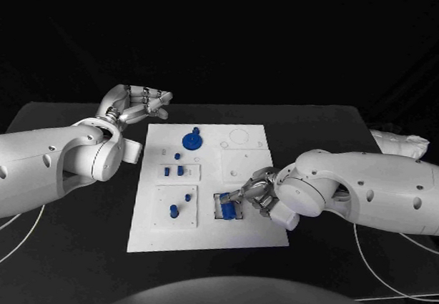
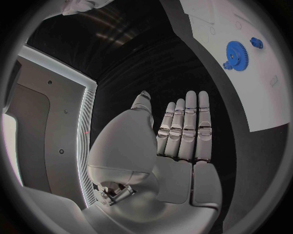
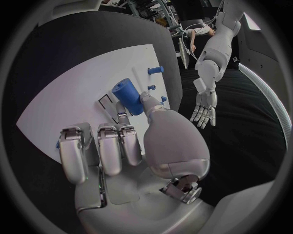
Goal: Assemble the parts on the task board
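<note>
Blue cylinder part (image 3: 127, 95) sits at the tips of the right hand (image 1: 254, 197), pressed between thumb and curled fingers (image 3: 110, 146), so this hand grasps it. From the head camera the same part (image 1: 231, 209) shows as a blue piece in a recessed slot near the task board's (image 1: 204, 233) near right corner, right under that hand. Cannot tell whether the part is fully seated in the slot or lifted a little.

Just past the right hand's fingers, toward the board's middle, small blue pegs (image 1: 180, 170) stand in a raised square. Another raised block farther from the robot holds two more blue pieces (image 1: 178, 209). Further away from the right hand, near the board's far edge, lies a blue gear (image 1: 192, 140); a small blue part (image 2: 256, 42) sits just beside it.

Left hand (image 1: 136, 106) hovers off the board's far left corner, over the black table (image 1: 375, 266), well apart from the right hand. Its fingers (image 2: 183, 129) are stretched out flat, side by side, palm bare: released, holding nothing, touching nothing.
</note>
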Robot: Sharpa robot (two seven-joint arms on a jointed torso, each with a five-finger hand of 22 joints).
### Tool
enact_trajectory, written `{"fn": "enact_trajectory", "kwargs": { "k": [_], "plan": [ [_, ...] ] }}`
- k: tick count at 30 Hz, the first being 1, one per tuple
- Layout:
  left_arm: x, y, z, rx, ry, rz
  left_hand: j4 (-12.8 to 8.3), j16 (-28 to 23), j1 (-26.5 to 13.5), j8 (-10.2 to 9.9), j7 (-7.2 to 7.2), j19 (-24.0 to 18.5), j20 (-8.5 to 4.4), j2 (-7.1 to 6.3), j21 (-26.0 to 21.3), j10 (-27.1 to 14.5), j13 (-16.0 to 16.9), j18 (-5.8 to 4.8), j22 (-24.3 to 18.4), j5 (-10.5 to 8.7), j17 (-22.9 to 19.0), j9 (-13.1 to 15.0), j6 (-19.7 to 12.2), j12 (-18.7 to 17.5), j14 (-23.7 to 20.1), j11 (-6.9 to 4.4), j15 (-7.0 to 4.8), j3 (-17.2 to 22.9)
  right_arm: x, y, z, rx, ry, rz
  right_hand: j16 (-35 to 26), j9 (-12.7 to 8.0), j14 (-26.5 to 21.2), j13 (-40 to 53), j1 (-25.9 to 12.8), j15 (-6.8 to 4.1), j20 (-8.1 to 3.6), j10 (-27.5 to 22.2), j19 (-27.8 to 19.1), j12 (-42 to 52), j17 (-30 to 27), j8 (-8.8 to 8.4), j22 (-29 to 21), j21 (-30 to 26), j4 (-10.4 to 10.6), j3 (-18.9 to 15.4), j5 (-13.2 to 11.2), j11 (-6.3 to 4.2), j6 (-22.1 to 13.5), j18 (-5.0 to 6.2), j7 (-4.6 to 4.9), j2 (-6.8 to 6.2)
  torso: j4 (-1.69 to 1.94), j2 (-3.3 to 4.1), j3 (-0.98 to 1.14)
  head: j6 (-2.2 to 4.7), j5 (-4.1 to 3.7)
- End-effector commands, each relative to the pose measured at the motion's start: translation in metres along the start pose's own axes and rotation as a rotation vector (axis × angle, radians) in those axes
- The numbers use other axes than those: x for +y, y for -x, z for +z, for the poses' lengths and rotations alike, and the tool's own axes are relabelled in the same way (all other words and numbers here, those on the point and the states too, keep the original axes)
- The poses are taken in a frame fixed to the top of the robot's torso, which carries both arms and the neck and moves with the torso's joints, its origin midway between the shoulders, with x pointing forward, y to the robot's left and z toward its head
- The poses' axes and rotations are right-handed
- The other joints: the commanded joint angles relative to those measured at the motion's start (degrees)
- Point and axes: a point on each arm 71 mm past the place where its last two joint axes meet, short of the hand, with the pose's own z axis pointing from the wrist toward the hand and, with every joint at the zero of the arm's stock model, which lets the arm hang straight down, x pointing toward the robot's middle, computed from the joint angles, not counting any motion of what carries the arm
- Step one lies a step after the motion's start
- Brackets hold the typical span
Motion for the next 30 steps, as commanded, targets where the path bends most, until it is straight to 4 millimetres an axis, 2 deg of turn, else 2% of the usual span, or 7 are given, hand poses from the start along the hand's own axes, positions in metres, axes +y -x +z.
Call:
{"fn": "enact_trajectory", "kwargs": {
  "k": [1, 8, 18, 21, 23, 27, 30],
  "plan": [
    [-0.001, -0.002, 0.0, 0.017, -0.007, -0.009, 0.0, -0.2, 0.0, 0.3, -0.05, 0.3, 0.2, 0.7, -0.2, -0.2, 0.0, 0.62, -0.1, 0.32, -0.1, 0.1, -0.4, 0.1, -0.4, 0.04, 0.17, -0.3, 0.0, -0.002, 0.0, 0.002, -0.003, -0.02, 0.2, -0.3, 6.0, 15.1, -1.5, 0.52, 0.6, 6.0, 6.0, 0.2, 15.1, -0.5, 15.1, 0.3, 0.6, -1.2, -1.0, 0.75, -1.0, -0.37, 0.41, -0.64, 0.0, -0.01, -0.01, 0.0, 0.0],
    [-0.001, -0.003, 0.0, 0.018, -0.007, -0.009, 0.0, -0.2, 0.0, 0.3, -0.05, 0.3, 0.2, 0.7, -0.2, -0.2, 0.0, 0.62, -0.1, 0.32, -0.1, 0.1, -0.4, 0.1, -0.4, 0.04, 0.17, -0.3, 0.001, -0.002, 0.001, -0.002, -0.004, -0.023, 0.2, -0.5, 6.0, 15.1, -2.9, 0.6, 0.74, 6.0, 6.0, 0.2, 15.1, -0.6, 15.1, 0.3, 1.6, -2.6, -2.0, 0.95, -1.3, -0.37, 0.6, -0.81, -0.01, -0.06, -0.02, 0.0, 0.0],
    [-0.002, -0.003, 0.0, 0.023, -0.01, -0.005, -0.1, -0.1, 0.1, 0.3, -0.05, 0.3, 0.21, 0.74, -0.2, -0.3, 0.0, 0.62, -0.1, 0.33, -0.1, 0.1, -0.4, 0.1, -0.4, 0.05, 0.18, -0.3, 0.001, -0.002, 0.001, -0.002, -0.004, -0.038, 0.2, -0.6, 6.0, 15.1, -3.1, 0.66, 0.8, 6.0, 6.0, 0.2, 15.1, -0.72, 15.1, 0.3, 1.7, -3.4, -2.1, 1.07, -1.7, -0.37, 0.72, -1.46, 0.04, -0.02, 0.01, 0.0, -0.01],
    [-0.002, -0.003, 0.0, 0.025, -0.01, -0.005, -0.1, -0.1, 0.1, 0.3, -0.05, 0.3, 0.21, 0.74, -0.2, -0.3, 0.0, 0.62, -0.1, 0.33, -0.1, 0.1, -0.4, 0.1, -0.4, 0.05, 0.18, -0.3, 0.001, -0.002, 0.0, -0.014, 0.003, -0.046, 0.2, -0.3, 6.0, 15.1, -3.4, 0.64, 0.8, 6.0, 6.0, 0.2, 15.1, -0.13, 15.1, 0.3, 2.1, -4.0, -2.2, 0.96, -1.1, -0.37, 0.54, -1.6, 0.01, 0.01, 0.01, 0.0, 0.07],
    [-0.002, -0.003, 0.0, 0.025, -0.01, -0.005, -0.1, -0.1, 0.1, 0.3, -0.05, 0.3, 0.21, 0.74, -0.2, -0.3, 0.0, 0.62, -0.1, 0.33, -0.1, 0.1, -0.4, 0.1, -0.4, 0.05, 0.18, -0.3, 0.001, -0.001, -0.001, -0.029, 0.012, -0.056, 0.2, 0.2, 6.0, 15.1, -3.6, 0.49, 0.72, 6.0, 6.0, 0.2, 15.1, 0.75, 15.1, 0.3, 2.5, -4.4, -2.3, 0.71, -0.3, -0.37, 0.2, -1.57, 0.0, 0.02, 0.01, 0.0, 0.14],
    [-0.002, -0.003, 0.001, 0.026, -0.01, -0.005, -0.1, -0.1, 0.1, 0.3, -0.05, 0.3, 0.21, 0.74, -0.2, -0.3, 0.0, 0.62, -0.1, 0.33, -0.1, 0.1, -0.4, 0.1, -0.4, 0.05, 0.18, -0.3, 0.001, 0.003, -0.006, -0.086, 0.052, -0.092, 0.2, 3.2, 6.0, 15.1, -4.4, -0.47, -0.07, 6.0, 6.0, 0.2, 15.1, 4.75, 15.1, 0.3, 4.0, -6.4, -4.1, -0.48, 1.5, -0.37, -1.12, -1.45, -0.04, -0.01, 0.02, 0.0, 0.22],
    [-0.001, -0.003, 0.001, 0.026, -0.01, -0.005, -0.1, -0.1, 0.1, 0.3, -0.05, 0.3, 0.21, 0.74, -0.2, -0.3, 0.0, 0.62, -0.1, 0.33, -0.1, 0.1, -0.4, 0.1, -0.4, 0.05, 0.18, -0.3, 0.003, 0.006, -0.011, -0.126, 0.089, -0.127, 0.2, 7.2, 6.0, 15.1, -3.9, -1.29, -0.88, 6.0, 6.0, 0.2, 15.1, 9.11, 15.1, 0.3, 5.1, -8.0, -6.7, -1.33, 1.0, -0.37, -2.02, -0.96, -0.02, 0.02, 0.02, 0.0, 0.31]
  ]
}}
